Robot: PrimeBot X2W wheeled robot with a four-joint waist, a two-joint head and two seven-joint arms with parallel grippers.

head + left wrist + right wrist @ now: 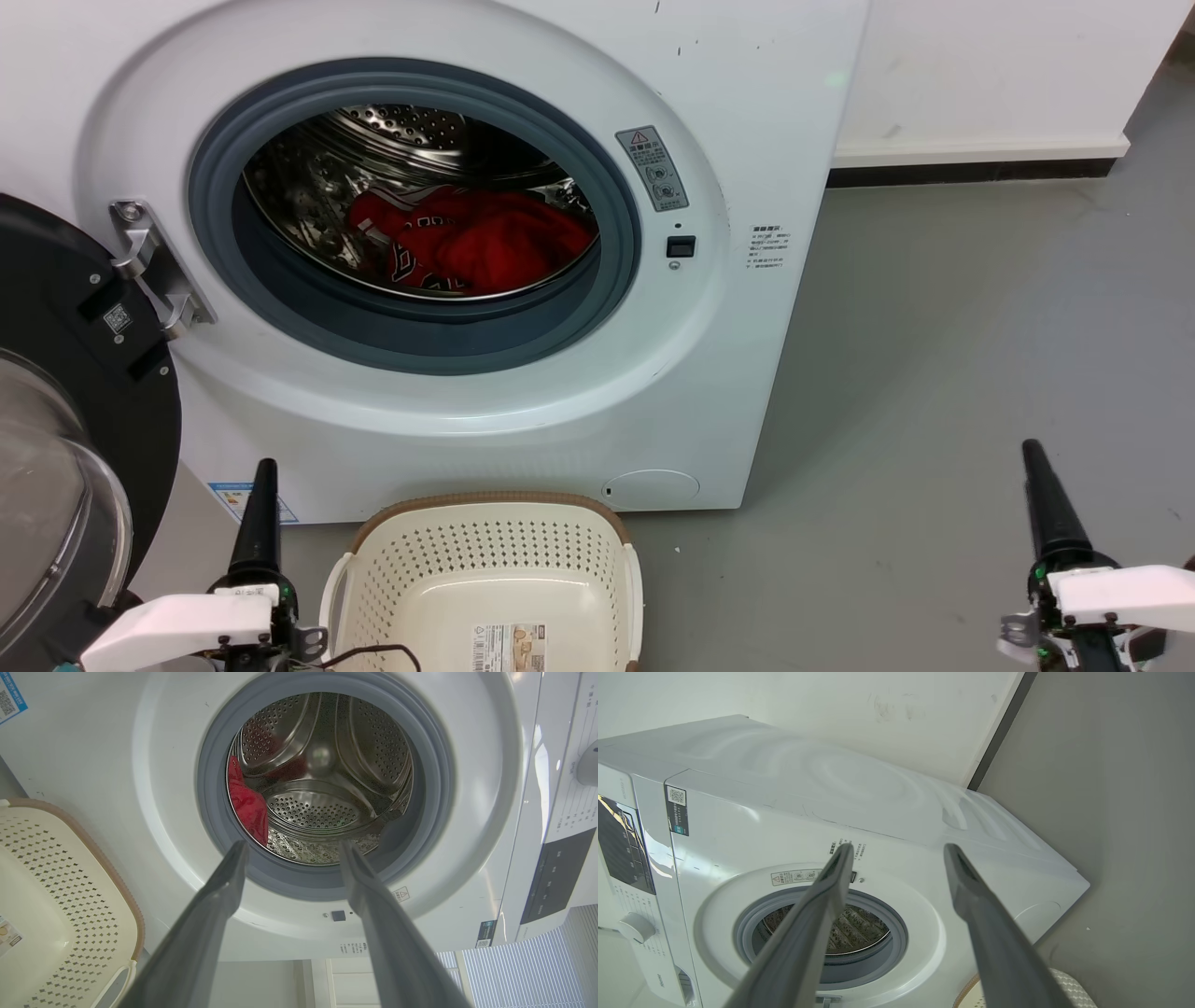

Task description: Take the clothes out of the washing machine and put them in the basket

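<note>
head view showed lettering on the clothes (485, 243); left wrist, plain red. left gripper (293, 844), right gripper (899, 847) gaped wide; door (65, 373) at 9 o'clock.

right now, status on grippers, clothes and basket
Left gripper open, empty, facing the port. Right gripper open, empty. Clothes in the drum; basket below the port, no clothes in it. Door open, port unblocked.
</note>
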